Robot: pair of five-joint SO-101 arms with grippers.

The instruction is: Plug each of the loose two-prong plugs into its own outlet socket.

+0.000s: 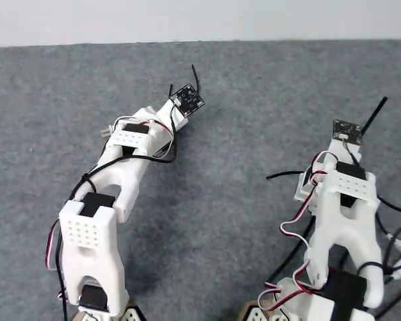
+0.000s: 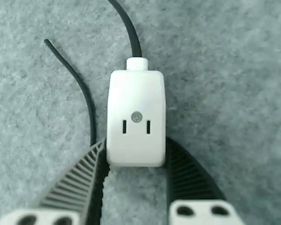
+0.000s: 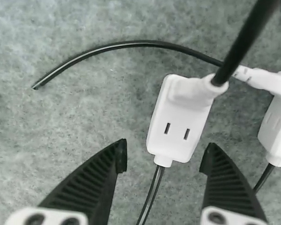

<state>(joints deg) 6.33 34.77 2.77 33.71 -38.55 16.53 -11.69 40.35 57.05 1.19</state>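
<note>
Left wrist view: left gripper [image 2: 136, 146] pinching a white outlet socket [image 2: 136, 108] by its sides, black cord [image 2: 131, 33] running away. Right wrist view: right gripper [image 3: 166, 146] spread wide about a second socket [image 3: 175, 126]. High view adds both arms over the grey mat [image 1: 254, 87], with open room beyond them.

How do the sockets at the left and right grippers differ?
The left socket sits square, clamped on both sides by the left gripper; the right socket lies tilted, clear of the open right gripper. A white cord end overlaps the right socket; the left socket is bare. Both are white with two slots.
</note>
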